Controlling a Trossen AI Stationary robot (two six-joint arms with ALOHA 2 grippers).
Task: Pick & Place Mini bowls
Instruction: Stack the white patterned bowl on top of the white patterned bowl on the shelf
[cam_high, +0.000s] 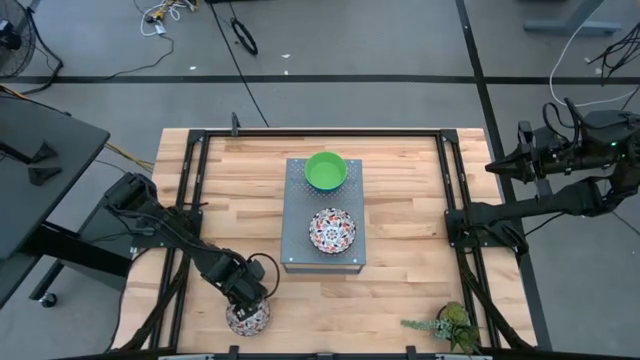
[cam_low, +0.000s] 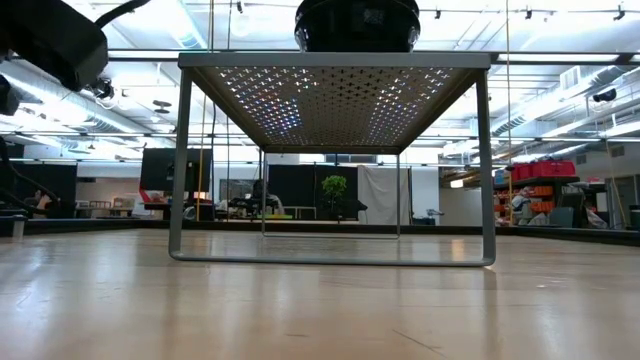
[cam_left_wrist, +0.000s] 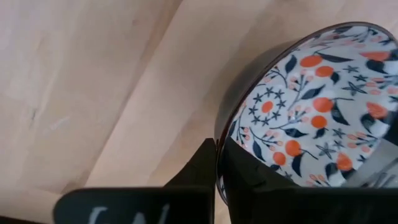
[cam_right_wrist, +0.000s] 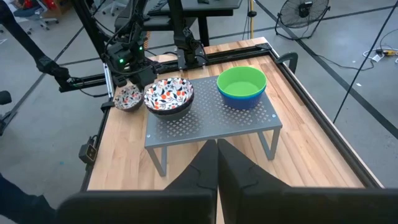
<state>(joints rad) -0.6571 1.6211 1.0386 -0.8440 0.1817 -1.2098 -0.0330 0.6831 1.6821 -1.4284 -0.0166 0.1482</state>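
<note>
Gripping the rim of a floral mini bowl (cam_high: 247, 317) near the table's (cam_high: 400, 290) front-left corner, the left gripper (cam_high: 247, 297) has its jaws clenched on the bowl's wall, one finger inside and one outside, as the left wrist view shows. The bowl seems to sit on the wood, so I judge this the pick step, grasp just made. The next move likely calls for a straight lift clear of the table, then a carry toward the grey perforated stand (cam_high: 297, 225) at the table's middle, keeping the bowl level so it does not slip from a thin rim hold.

On the stand, a second floral bowl (cam_high: 331, 229) sits toward its front edge, apparently nested on a dark one, and a green bowl (cam_high: 325, 170) sits at its rear edge, stacked in a blue one (cam_right_wrist: 242, 99); all look empty.

The right gripper (cam_right_wrist: 217, 149) waits beyond the table's right edge, jaws pressed together on nothing.
</note>
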